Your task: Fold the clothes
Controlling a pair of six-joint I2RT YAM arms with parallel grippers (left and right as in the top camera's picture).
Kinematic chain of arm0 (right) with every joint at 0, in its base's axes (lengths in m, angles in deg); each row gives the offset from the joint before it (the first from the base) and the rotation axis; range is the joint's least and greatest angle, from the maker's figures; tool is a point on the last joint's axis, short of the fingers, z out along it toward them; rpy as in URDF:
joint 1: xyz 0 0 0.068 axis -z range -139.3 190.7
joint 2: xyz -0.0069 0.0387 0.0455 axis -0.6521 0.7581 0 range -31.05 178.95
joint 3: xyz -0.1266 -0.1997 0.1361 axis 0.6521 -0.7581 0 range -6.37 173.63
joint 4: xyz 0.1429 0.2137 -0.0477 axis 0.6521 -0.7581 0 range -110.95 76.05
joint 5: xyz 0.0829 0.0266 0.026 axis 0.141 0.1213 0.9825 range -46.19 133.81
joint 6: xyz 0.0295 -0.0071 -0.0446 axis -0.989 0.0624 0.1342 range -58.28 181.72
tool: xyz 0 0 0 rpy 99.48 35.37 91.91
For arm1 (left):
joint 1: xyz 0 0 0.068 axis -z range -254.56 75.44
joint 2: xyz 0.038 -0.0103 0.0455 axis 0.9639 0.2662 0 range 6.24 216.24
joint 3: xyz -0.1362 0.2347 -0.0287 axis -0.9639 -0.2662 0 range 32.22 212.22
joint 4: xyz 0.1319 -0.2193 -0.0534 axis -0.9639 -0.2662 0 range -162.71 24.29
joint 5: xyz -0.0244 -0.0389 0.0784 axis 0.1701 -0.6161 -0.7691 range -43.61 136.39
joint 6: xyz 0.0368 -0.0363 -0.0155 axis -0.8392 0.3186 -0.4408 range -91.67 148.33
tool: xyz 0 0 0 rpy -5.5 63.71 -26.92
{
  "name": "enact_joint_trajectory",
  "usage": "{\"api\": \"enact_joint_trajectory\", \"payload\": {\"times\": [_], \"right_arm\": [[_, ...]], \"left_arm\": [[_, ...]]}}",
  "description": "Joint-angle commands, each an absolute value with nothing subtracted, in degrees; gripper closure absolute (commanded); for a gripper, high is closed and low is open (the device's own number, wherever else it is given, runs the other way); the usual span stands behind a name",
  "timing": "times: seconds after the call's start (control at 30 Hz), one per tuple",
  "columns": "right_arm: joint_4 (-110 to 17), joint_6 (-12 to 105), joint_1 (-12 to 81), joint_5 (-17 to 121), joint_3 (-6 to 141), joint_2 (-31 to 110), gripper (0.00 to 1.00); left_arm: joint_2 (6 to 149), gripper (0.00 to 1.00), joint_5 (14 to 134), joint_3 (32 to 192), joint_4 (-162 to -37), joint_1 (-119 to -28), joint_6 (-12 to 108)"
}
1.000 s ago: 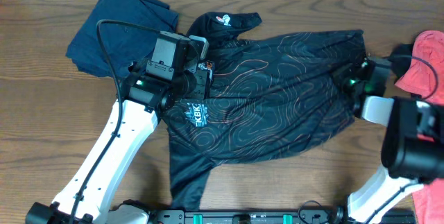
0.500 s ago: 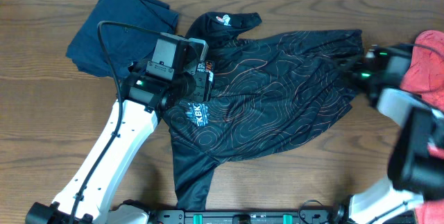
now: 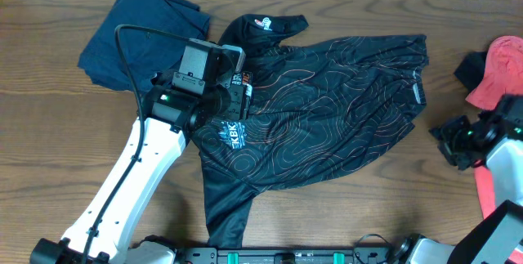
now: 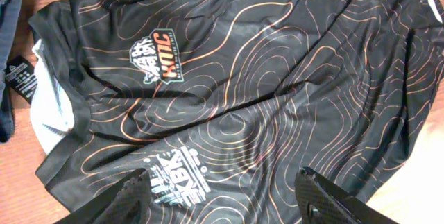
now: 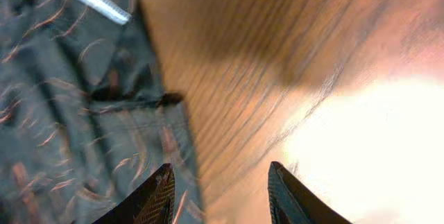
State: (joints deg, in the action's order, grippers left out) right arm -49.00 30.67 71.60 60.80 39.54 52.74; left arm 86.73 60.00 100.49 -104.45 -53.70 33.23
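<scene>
Right pincer [image 3: 452,143]: low over bare table [image 3: 49,149] wood beside the jersey hem, jaws apart, empty. Left pincer [image 4: 229,203]: jaws wide, empty, hovering above the KBK logo [image 4: 170,175]. Black jersey [image 3: 327,109] lies spread across the table centre, one sleeve toward the near edge. Navy garment [image 3: 139,31] far left. Coral garment [image 3: 500,72] at right edge.

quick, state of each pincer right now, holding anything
Left pincer: open, holding nothing, over the jersey.
Right pincer: open, holding nothing.
</scene>
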Motion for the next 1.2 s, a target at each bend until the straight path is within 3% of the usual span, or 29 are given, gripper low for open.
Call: {"api": "enact_joint_trajectory", "payload": {"times": [0.0, 0.1, 0.27, 0.63, 0.87, 1.03, 1.17], "right_arm": [[-43.5, 32.3, 70.5, 60.6, 35.5, 54.1, 0.58], [-35.7, 34.4, 69.8, 67.6, 32.5, 55.2, 0.57], [-29.8, 33.1, 68.9, 68.2, 29.8, 58.4, 0.55], [-22.9, 33.1, 68.4, 72.8, 29.7, 64.2, 0.5], [-22.7, 34.2, 67.9, 72.8, 29.7, 64.2, 0.53], [-22.4, 35.7, 66.7, 72.5, 29.6, 64.2, 0.63], [-22.3, 35.7, 66.4, 70.2, 29.6, 64.2, 0.85]], "left_arm": [[87.1, 0.31, 60.5, 100.5, -104.6, -53.5, 33.5], [87.1, 0.32, 60.5, 100.5, -104.8, -53.5, 33.5], [87.1, 0.31, 60.5, 100.5, -105.4, -53.5, 33.5], [87.1, 0.31, 60.5, 100.5, -105.4, -53.5, 33.5], [87.1, 0.31, 60.5, 100.5, -105.4, -53.5, 33.6], [87.1, 0.31, 60.5, 100.5, -105.4, -53.5, 33.6], [87.1, 0.31, 60.5, 100.5, -105.5, -53.5, 33.6]]}}
